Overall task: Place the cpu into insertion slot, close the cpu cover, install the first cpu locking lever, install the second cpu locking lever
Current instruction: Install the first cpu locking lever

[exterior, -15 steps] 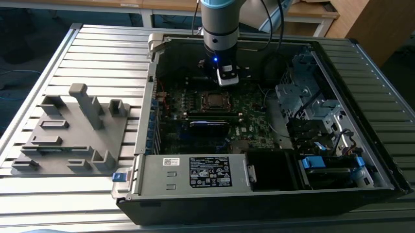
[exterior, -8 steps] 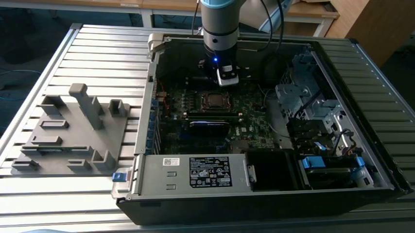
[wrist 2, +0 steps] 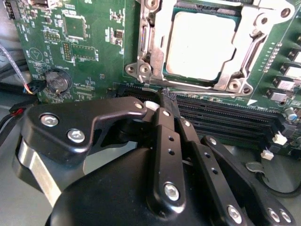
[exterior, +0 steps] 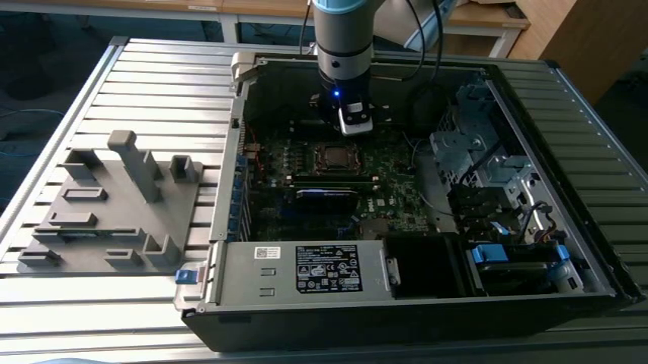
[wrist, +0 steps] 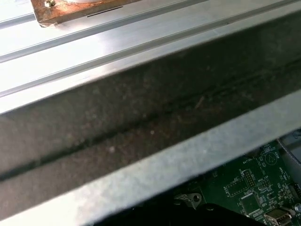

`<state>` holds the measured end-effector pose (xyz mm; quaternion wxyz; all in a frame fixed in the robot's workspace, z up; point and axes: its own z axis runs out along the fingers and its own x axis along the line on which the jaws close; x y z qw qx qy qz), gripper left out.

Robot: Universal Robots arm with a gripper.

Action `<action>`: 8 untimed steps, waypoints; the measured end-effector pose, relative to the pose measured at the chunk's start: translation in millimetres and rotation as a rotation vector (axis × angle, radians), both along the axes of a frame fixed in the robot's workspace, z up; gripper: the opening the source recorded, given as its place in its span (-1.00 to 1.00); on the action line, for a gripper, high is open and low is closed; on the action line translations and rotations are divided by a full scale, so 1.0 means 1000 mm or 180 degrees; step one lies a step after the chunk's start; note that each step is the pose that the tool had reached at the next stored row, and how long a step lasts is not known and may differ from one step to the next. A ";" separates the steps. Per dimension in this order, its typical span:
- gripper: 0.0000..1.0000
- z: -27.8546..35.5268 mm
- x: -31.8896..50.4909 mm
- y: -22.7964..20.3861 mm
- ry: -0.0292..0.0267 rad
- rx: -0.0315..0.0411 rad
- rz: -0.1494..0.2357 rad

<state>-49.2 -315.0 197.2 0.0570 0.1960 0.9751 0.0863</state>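
The cpu, a flat square chip with a dull silver top, lies in the insertion slot on the green board. The cpu cover, a silvery metal frame, lies flat around the chip, and the chip's top shows through its window. A thin metal bar runs along one side of the frame. My gripper hovers just beside the socket, over the black memory slots, its black fingers shut together on nothing. In the exterior view the gripper hangs inside the open case, just behind the socket.
A grey labelled power supply box sits at the case's near side. Drive bays and cables crowd the exterior view's right. A grey fixture plate lies on the slatted table. The first wrist view shows the case wall close by.
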 end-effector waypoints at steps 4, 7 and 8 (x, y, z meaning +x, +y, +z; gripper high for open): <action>-0.80 -0.0004 0.0000 -0.0001 0.0001 -0.0017 0.0000; -0.80 -0.0007 0.0000 -0.0001 0.0000 -0.0021 0.0000; -0.80 -0.0009 0.0000 -0.0001 0.0000 -0.0024 0.0000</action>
